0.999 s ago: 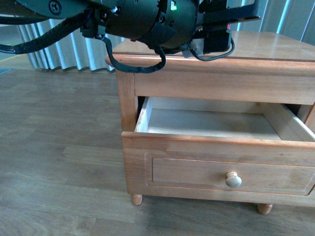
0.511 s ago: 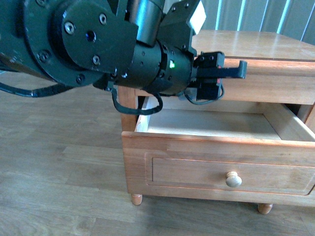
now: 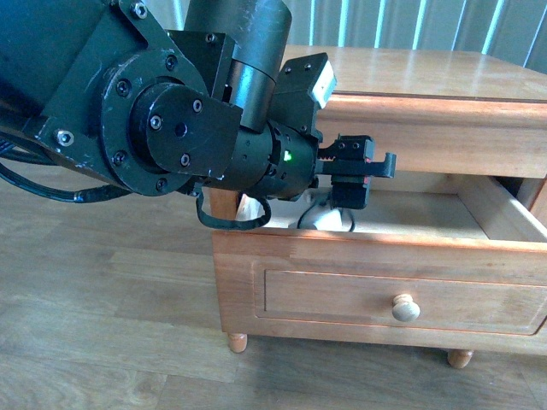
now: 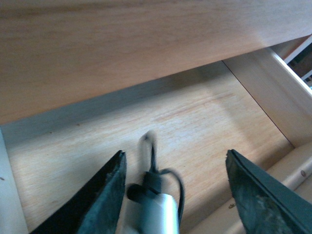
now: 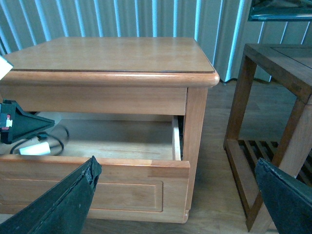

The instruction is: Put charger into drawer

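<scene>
Left pincer [image 3: 366, 177], lowered from the cabinet top to mid-frame, gapes wide; charger [image 4: 158, 217] released inside drawer [image 3: 385, 249], placement seemingly done.

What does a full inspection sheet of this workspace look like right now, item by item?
Surface: cabinet top, nothing seen on it.
Job's things: drawer pulled open; charger inside it, blurred, under the left claw.
Clutter: nothing seen.
Claws: left claw open over the drawer; right claw open, holding nothing.
Cables: charger's black cord loops beside its plug; arm cable hangs by the drawer's corner.
Surroundings: wood floor, vertical blinds, dark side table.
</scene>
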